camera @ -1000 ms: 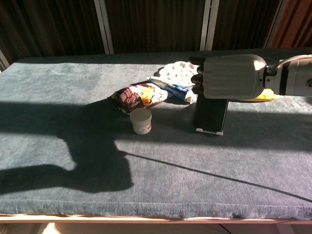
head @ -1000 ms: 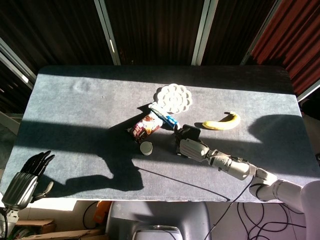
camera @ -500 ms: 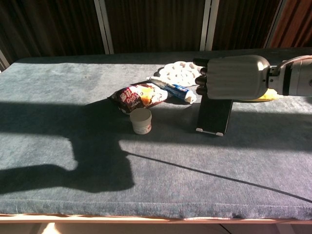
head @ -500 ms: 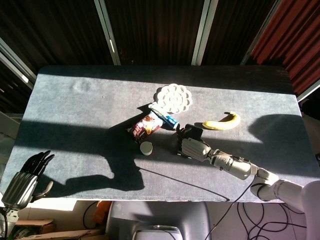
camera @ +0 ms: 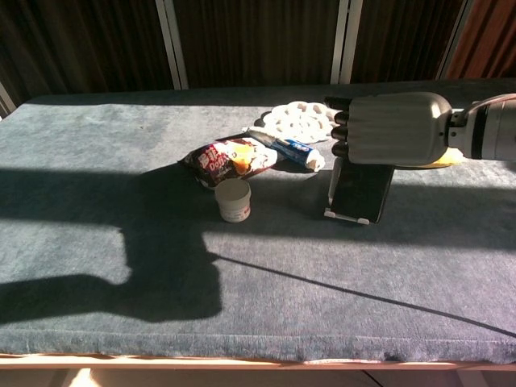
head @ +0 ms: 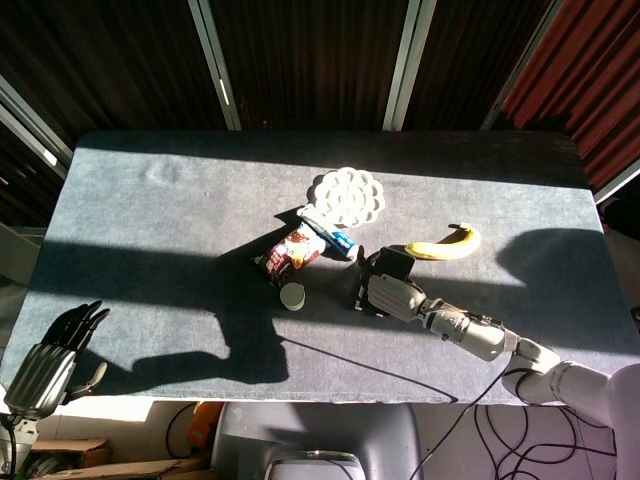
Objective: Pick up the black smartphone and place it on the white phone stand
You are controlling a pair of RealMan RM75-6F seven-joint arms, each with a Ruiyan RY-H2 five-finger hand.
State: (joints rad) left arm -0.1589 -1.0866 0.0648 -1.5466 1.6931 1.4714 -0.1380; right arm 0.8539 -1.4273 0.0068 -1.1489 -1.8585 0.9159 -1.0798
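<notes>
The grey cloth-covered bench (camera: 121, 161) lies half in shadow. The right hand (camera: 393, 129) covers the top of the upright black smartphone (camera: 360, 192); whether it grips it cannot be told. The white phone stand (camera: 348, 216) shows only its lip. The left hand (head: 48, 362), fingers loosely extended, holds nothing off the bench's corner.

No text can be read for sure. Snack bag (camera: 229, 158) has white lettering on red/brown print, too blurred to make out. Blue tube (camera: 295, 150) also bears small print, illegible in both views.
</notes>
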